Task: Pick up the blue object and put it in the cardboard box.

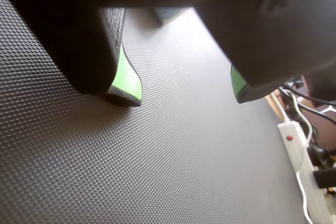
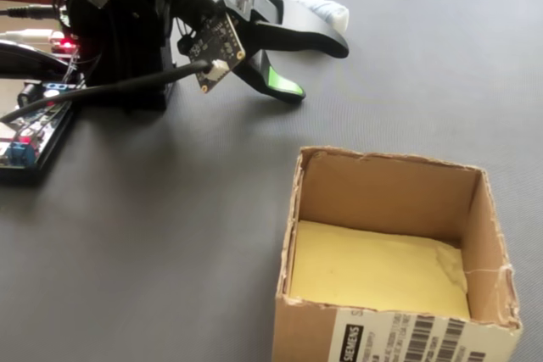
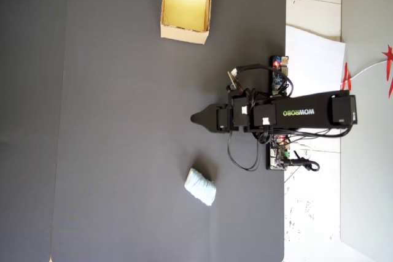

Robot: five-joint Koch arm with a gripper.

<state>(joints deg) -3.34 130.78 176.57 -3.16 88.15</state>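
The blue object [image 3: 201, 186], a small pale block, lies on the black mat; in the fixed view the blue object [image 2: 321, 6] sits just behind the gripper. A pale sliver far ahead between the fingers in the wrist view may be it. The cardboard box [image 3: 184, 31] stands empty at the mat's top edge in the overhead view, and the cardboard box [image 2: 296, 209] is at the front right in the fixed view. My gripper [image 2: 316, 69] hangs low over the mat, open, with nothing between its green-padded fingers [image 1: 127, 77]. In the overhead view the gripper [image 3: 196, 118] lies between box and block.
The arm's base [image 3: 319, 111] and circuit boards [image 3: 279, 72] stand at the mat's right edge in the overhead view, with cables [image 2: 102, 91] trailing. A white power strip [image 1: 296, 150] lies beyond the mat in the wrist view. White paper [image 3: 313, 47] lies under the base.
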